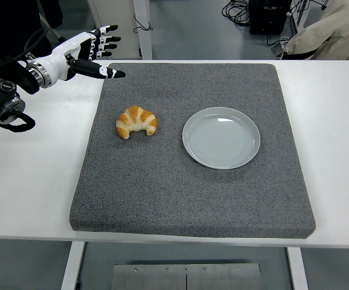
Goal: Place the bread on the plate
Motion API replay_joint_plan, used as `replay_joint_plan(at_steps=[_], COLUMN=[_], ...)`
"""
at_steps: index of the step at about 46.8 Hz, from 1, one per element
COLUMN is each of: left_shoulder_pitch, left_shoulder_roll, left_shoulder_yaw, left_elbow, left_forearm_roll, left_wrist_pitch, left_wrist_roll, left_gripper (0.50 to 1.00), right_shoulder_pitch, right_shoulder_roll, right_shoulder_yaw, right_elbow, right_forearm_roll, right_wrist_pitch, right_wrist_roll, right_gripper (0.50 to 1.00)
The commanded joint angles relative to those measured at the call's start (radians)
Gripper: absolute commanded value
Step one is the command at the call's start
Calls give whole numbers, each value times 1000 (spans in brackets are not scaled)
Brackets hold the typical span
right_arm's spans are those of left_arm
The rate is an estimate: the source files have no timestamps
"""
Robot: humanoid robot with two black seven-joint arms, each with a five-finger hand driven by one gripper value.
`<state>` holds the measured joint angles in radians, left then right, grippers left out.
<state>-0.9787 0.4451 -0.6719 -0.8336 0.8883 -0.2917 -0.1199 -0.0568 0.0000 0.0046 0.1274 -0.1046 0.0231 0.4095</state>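
One robot arm shows, coming in from the left edge of the head view and reaching over the far left corner of a white table (35,181). Its left hand (85,53) is white with black fingertips. The fingers (105,40) are spread apart and held out straight, and the thumb points right, toward the far left corner of the mat. Nothing is in the hand; it hovers above the table surface, well apart from the bread.

Most of the tabletop is covered by a large square grey mat (192,193) with a rough, speckled surface. Two things lie on it. The bread (136,121), a golden-brown croissant with pale stripes, sits on the left half of the mat, its curved back toward the far side and its two tips pointing toward the near edge. Just to its right, with a gap of bare mat between them, lies a round, shallow, pale grey plate (221,137) with nothing on it.

Beyond the far edge, black cables on a grey floor and a fold of beige cloth show at the top right.
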Motion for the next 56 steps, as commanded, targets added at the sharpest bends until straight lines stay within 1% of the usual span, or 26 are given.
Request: replay_joint_plan(at_steps=[1,9,13,21,27,30,35,40,42,56], left_shoulder_pitch=[-1,8,8,5,-3,-11,-12,-6,-5,-29], left_shoulder_roll=[12,6,4,7,9,10,10,12,12,15], left_shoulder_yaw=[14,41,83,187,264,301,330,333,333,399], left_elbow=[-22,-27,-33,-67,-71,-73,-84,-136,-150,-153], left_forearm_roll=[41,113,130,141,141,141,141,141,141,141], left_wrist_pitch=[2,6,28,124,232,262,263,264,264,263], left_wrist_roll=[-4,-9,-12,-18,-17,-17,-23,-43,-43,-47], left_gripper=[974,974,974,974,974,974,974,974,974,974], right_shoulder_pitch=[0,0,0,-1,0,0,0,-1,0,0], right_shoulder_roll=[0,0,0,0,0,0,0,0,0,0], right_shoulder_yaw=[0,0,0,0,0,0,0,0,0,0], right_elbow=[0,0,0,1,0,0,0,0,0,0], right_forearm_roll=[0,0,0,0,0,-1,0,-1,0,0], right_wrist_pitch=[0,0,1,0,0,0,0,0,0,1], right_wrist_roll=[0,0,0,0,0,0,0,0,0,0], right_gripper=[1000,1000,1000,1000,1000,1000,1000,1000,1000,1000])
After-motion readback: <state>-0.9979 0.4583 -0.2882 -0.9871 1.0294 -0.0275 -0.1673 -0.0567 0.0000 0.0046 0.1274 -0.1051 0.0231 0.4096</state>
